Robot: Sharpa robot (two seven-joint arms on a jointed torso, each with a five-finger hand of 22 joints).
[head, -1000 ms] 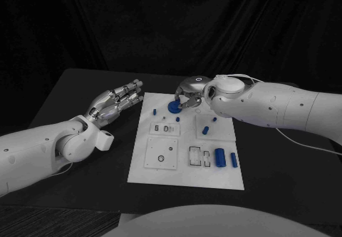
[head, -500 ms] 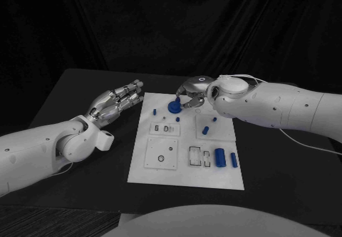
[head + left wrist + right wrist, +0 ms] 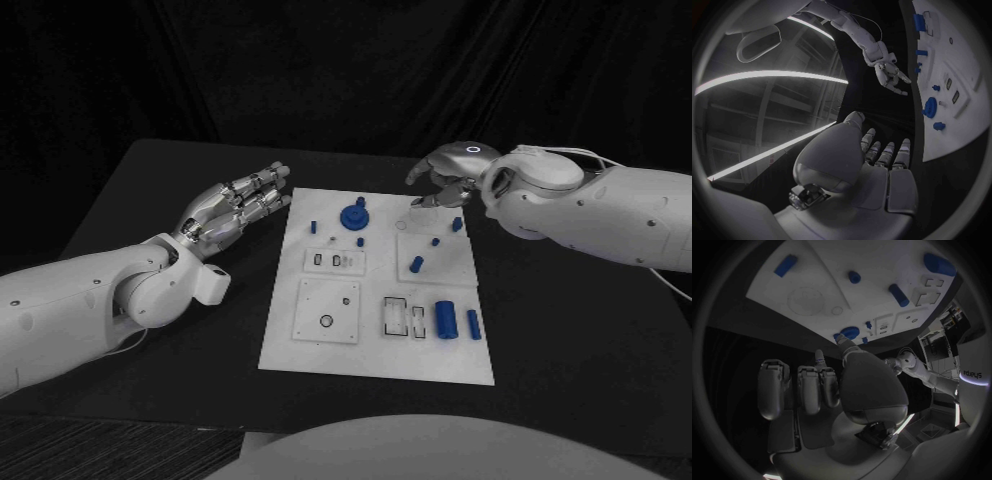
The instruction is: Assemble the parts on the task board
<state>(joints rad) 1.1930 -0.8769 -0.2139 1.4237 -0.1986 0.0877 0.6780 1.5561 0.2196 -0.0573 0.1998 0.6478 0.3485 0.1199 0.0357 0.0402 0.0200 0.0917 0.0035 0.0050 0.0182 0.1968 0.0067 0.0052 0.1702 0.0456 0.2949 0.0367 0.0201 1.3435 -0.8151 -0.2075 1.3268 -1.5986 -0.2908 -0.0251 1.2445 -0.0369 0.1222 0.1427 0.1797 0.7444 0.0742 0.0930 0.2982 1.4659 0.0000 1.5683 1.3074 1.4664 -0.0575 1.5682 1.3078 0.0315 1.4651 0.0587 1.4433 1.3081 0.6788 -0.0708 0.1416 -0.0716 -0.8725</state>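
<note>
The white task board (image 3: 378, 356) lies in the middle of the table. A round blue part with a peg (image 3: 353, 215) stands at its far left; it also shows as the round part (image 3: 930, 106) and the round part (image 3: 848, 332). My right hand (image 3: 440, 184) hovers over the board's far edge, right of that part, holding nothing, fingers loosely apart. My left hand (image 3: 238, 206) floats open beside the board's left edge, fingers straight. Small blue pegs (image 3: 415, 264) and a thick blue cylinder (image 3: 444, 318) lie on the board's right half.
White inset plates with slots (image 3: 329, 309) sit on the board's left half. A small blue peg (image 3: 313, 227) lies near my left hand. Bare black table (image 3: 577, 340) spreads on both sides of the board (image 3: 829, 265).
My right hand has let go of the round blue part and drawn back to the right, off the board's far left. The part stays standing there. The left hand has not moved.
</note>
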